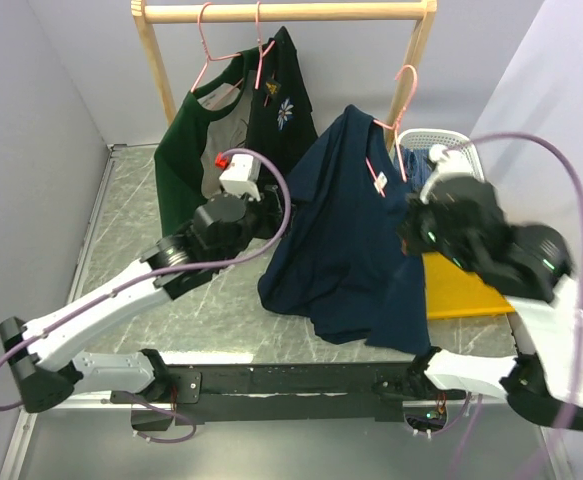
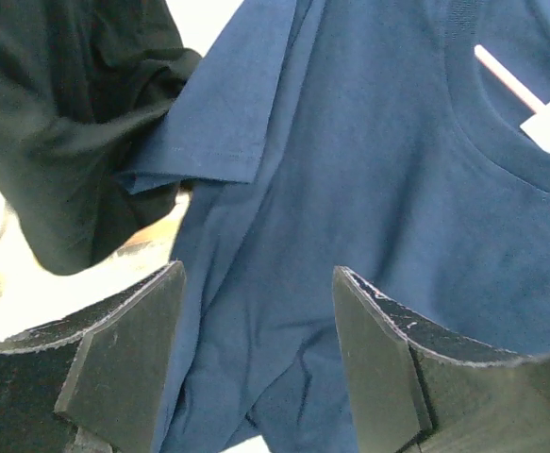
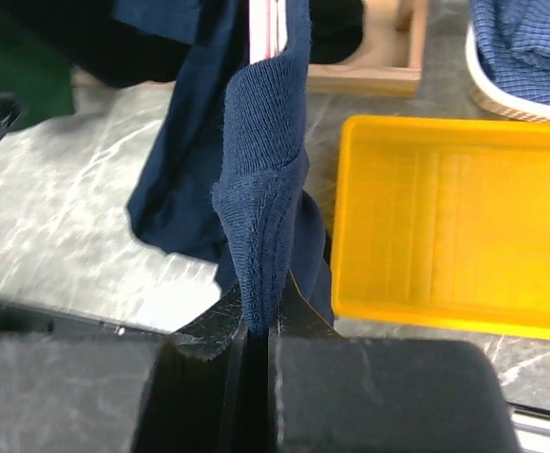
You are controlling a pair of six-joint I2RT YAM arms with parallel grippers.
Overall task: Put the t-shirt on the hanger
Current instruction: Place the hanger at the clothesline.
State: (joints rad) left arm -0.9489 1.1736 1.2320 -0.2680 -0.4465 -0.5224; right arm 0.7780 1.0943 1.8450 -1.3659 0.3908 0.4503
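A high rear camera faces the rack (image 1: 281, 12); both wrist cameras closely share the t-shirt (image 1: 346, 230).

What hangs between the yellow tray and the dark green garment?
The navy t-shirt, pink hanger in its neck; the top external view shows it.

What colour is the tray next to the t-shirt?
The tray is plain bright yellow, and the right wrist view shows it best.

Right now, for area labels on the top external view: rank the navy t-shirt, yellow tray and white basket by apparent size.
1. navy t-shirt, clearly largest.
2. yellow tray.
3. white basket.
The right arm hides part of tray and basket, so their order is tentative.
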